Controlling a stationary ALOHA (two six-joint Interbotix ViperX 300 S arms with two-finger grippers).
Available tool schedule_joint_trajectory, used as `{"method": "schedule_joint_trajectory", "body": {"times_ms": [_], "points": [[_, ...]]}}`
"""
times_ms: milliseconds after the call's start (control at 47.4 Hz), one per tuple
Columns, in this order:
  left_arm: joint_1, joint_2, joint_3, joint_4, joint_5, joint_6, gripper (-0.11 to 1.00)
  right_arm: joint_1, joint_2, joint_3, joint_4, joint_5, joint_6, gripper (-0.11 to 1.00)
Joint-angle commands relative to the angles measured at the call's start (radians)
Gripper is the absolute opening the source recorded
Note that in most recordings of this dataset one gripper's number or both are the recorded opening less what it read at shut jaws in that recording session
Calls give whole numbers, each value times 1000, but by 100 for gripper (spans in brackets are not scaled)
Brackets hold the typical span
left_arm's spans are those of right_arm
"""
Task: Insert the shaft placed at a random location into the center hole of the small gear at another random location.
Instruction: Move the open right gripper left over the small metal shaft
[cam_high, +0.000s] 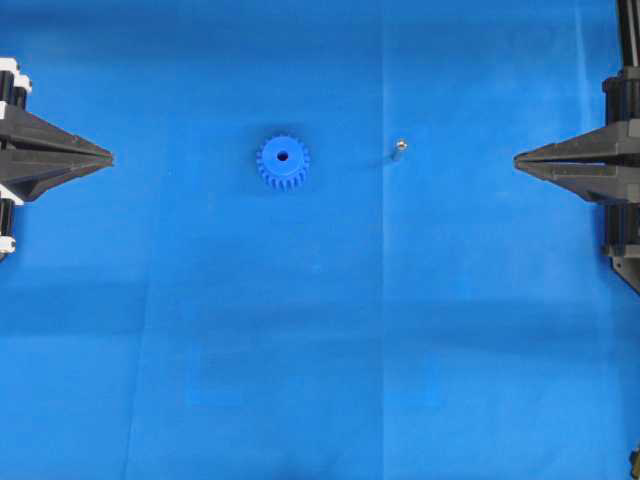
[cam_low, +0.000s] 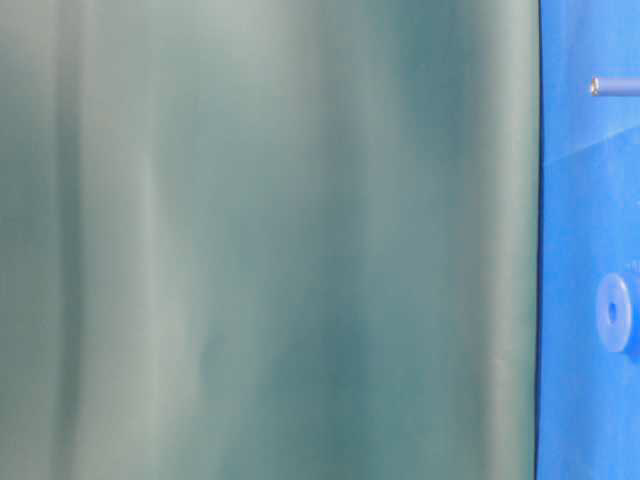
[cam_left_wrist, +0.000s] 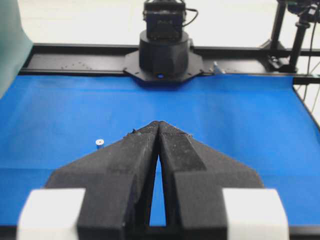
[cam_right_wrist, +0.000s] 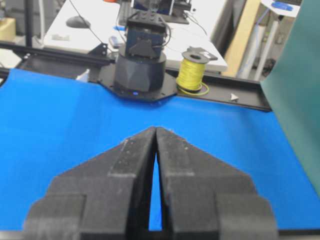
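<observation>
The shaft (cam_high: 398, 146), a tiny silver-grey metal pin, stands on end on the blue mat (cam_high: 320, 350), a little right of centre in the upper half of the overhead view, where it shows as a small shiny dot with a faint shadow beside it. In the table-level view, which appears turned on its side, it (cam_low: 612, 87) shows near the upper right edge as a short rod, its bright end cap facing left. From the left wrist camera it (cam_left_wrist: 99, 142) is a small pale dot left of the fingertips.

The small gear (cam_high: 282, 163), a bright-blue plastic toothed wheel, lies flat on the mat to the left of the shaft and well apart from it, just left of centre in the overhead view. Its center hole (cam_high: 282, 156) is a small dark round spot in the middle of the wheel. In the table-level view the gear (cam_low: 614, 312) is a blurred pale-blue disc at the right edge, below the shaft.

The left gripper (cam_high: 108, 157), a black wedge-shaped claw, sits at the left edge of the overhead view, its tips pressed together with nothing between them; the left wrist view (cam_left_wrist: 159, 123) shows the same. The right gripper (cam_high: 518, 160) mirrors it at the right edge, likewise closed on nothing, tips meeting in its wrist view (cam_right_wrist: 155, 129). Both are far from the gear and shaft.

A grey-green sheet (cam_low: 270, 240) fills most of the table-level view.
</observation>
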Motion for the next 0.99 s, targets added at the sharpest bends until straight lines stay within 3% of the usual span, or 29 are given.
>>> {"method": "schedule_joint_trajectory", "body": {"times_ms": [0, 232, 506, 654, 864, 907, 970], "points": [[-15, -5, -17, 2, 25, -6, 0, -3, 3, -25, 0, -8, 2, 0], [-15, -14, -17, 3, 38, -8, 0, -31, 51, -32, 2, -6, 3, -6], [-15, -14, -11, 2, 40, -8, 0, -100, 272, -18, 17, -132, 8, -3], [-15, -14, -9, 3, 40, -11, 0, -149, 433, -21, 44, -225, 8, 20], [-15, -14, -5, 3, 40, -11, 0, -199, 673, -37, 80, -367, 6, 80], [-17, -14, -3, 2, 40, -11, 0, -210, 718, -40, 83, -397, 6, 82], [-15, -14, 0, 3, 40, -12, 0, -221, 784, -48, 97, -442, 6, 77]]}}
